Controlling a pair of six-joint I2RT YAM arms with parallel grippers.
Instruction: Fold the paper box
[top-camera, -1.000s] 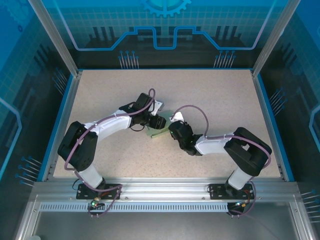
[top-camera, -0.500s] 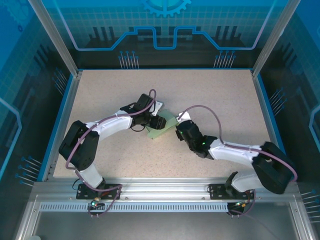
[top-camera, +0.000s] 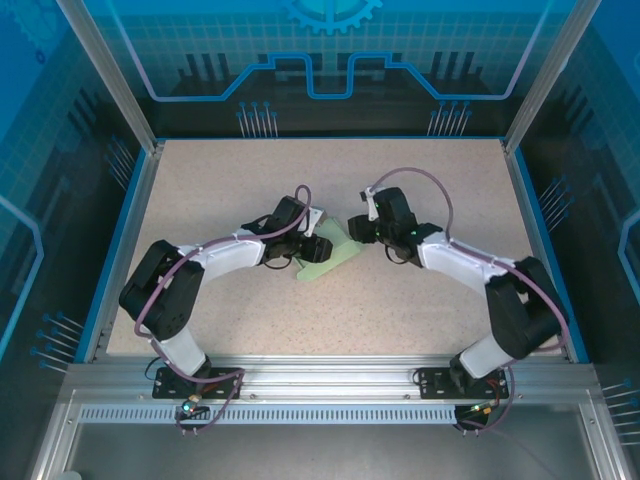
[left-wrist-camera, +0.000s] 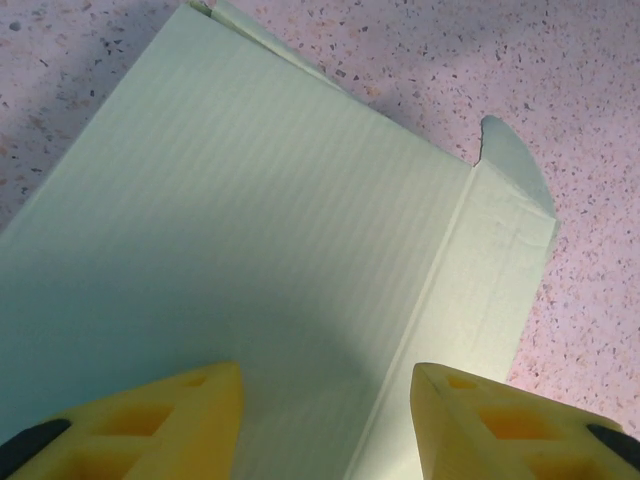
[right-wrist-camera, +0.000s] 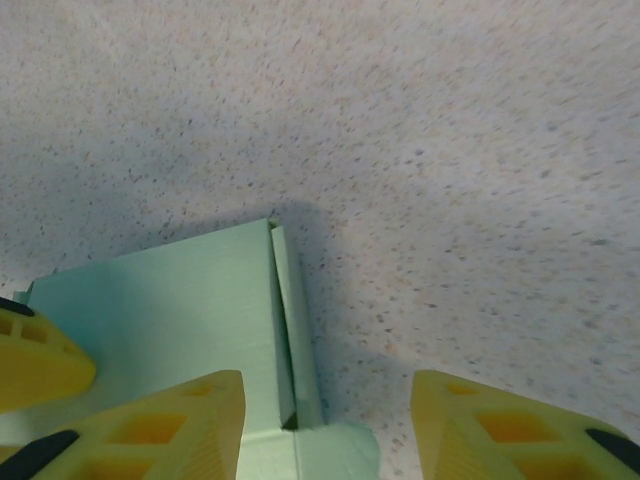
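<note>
The pale green paper box (top-camera: 336, 261) lies flattened at mid-table. In the left wrist view its broad panel (left-wrist-camera: 250, 240) spreads under my left gripper (left-wrist-camera: 327, 420), with a creased end flap (left-wrist-camera: 500, 260) and a rounded tab to the right. The left gripper (top-camera: 317, 250) stands open over the panel, its yellow fingers apart and nothing between them. My right gripper (top-camera: 357, 228) is open just beyond the box's far right end. In the right wrist view the box (right-wrist-camera: 170, 310) sits by its left finger, with a narrow side flap (right-wrist-camera: 295, 330) raised slightly.
The speckled table (top-camera: 440, 180) stretches around the box, ringed by a blue rim and aluminium frame posts. Both arm bases sit at the near edge. A yellow finger of the left gripper (right-wrist-camera: 35, 365) shows at the left edge of the right wrist view.
My right arm has swung from the near right of the box round to its far right end, and its jaws have opened wider. The left arm and the box have barely moved.
</note>
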